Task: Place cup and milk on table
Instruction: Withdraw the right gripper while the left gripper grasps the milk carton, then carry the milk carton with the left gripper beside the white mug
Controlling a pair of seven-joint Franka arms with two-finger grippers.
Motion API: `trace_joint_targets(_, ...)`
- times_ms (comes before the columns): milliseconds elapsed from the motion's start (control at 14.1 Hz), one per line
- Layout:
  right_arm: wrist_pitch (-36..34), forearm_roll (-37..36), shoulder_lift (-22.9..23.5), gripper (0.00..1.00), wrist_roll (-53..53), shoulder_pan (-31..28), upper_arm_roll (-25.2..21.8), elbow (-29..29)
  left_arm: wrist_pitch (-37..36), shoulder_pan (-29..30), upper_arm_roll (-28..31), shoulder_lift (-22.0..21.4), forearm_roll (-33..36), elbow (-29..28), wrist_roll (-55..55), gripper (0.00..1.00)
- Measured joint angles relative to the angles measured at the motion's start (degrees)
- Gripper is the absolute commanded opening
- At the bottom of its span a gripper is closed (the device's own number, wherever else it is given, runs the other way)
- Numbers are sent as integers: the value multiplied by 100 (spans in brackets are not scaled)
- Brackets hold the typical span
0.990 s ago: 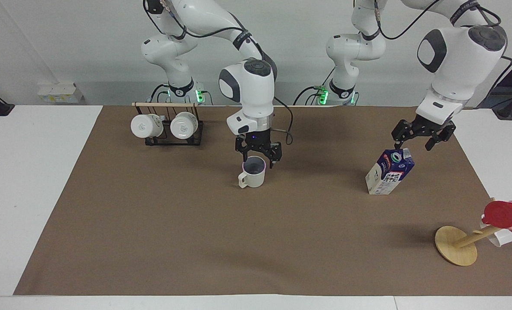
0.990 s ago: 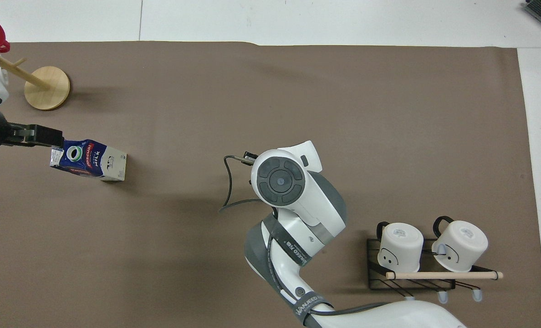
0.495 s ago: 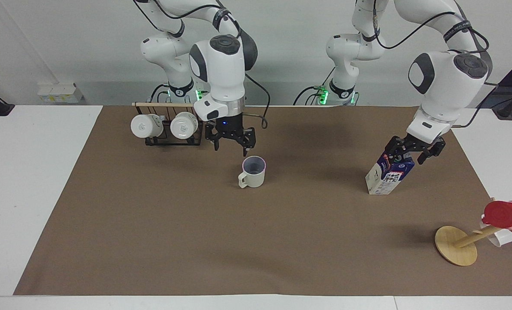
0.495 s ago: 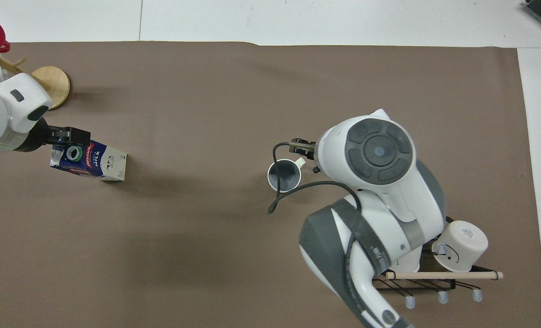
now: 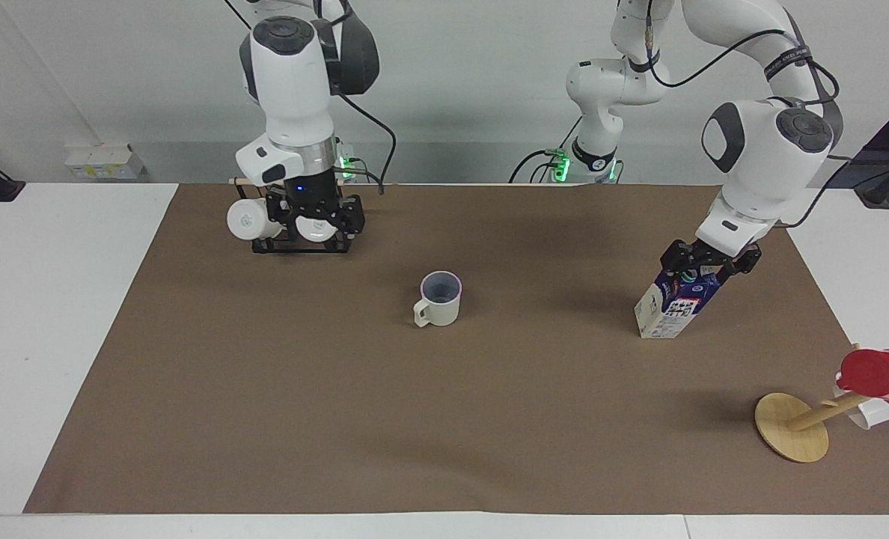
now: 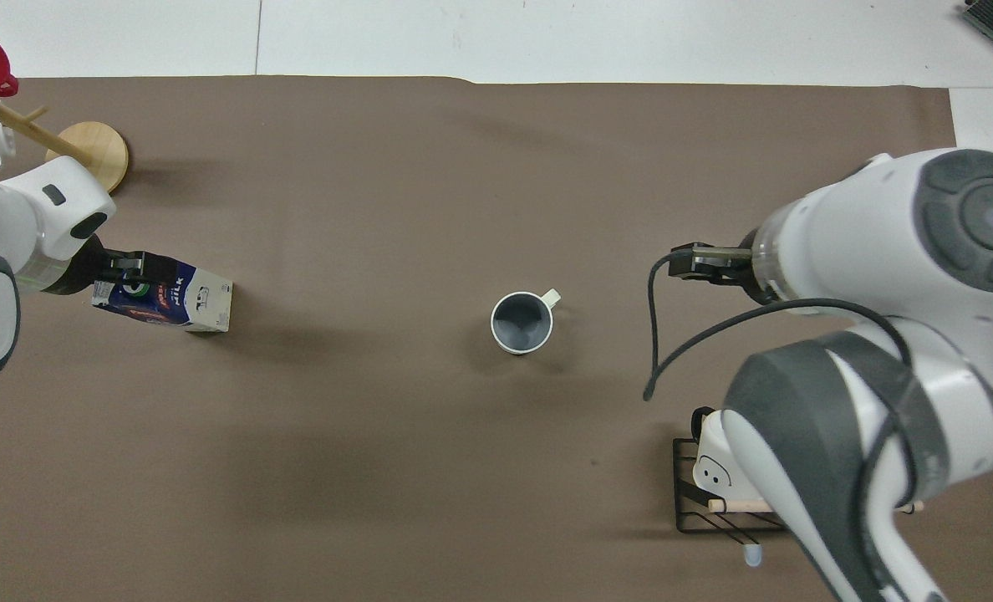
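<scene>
Cream-beige ceramic mug (image 5: pixel 440 299): upright, desk (image 5: pixel 100 247) centre; right end effector (image 5: pixel 314 215) empty, open, high, off to mug's side. Blue/cream gable-top milk carton (image 5: pixel 676 303): tilted, nr left-arm edge; left end effector (image 5: pixel 708 263) at top, grip can't tell. Rec: settle base flat.

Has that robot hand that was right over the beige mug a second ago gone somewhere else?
Yes. The right end effector has left the cup and now hangs higher, off to one side of it.
</scene>
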Motion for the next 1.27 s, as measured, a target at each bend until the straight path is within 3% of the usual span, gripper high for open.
trace_joint_targets(141,-265,138,-178,100,-369,-284,-9,-4,0,0,-3,-12,0,-17,13,69)
trace_joint_targets(566,-870,160,-315,100,-1192,-1044,-21,-93,-13,-5,-85,-147,0,11,28,60)
trace_joint_targets(778,-942,161,-390,100,-1603,-1487,-26,-124,-88,-116,-211,-305,0,113,-20,60)
trace_joint_targets(1061,-988,256,-505,100,-1898,-1782,-30,9,-90,-1010,-279,-315,-3,251,-1031,60)
trace_joint_targets(1273,-1402,437,-526,100,-1898,-1785,-31,459,-86,-1755,-324,-297,-39,326,-1895,60)
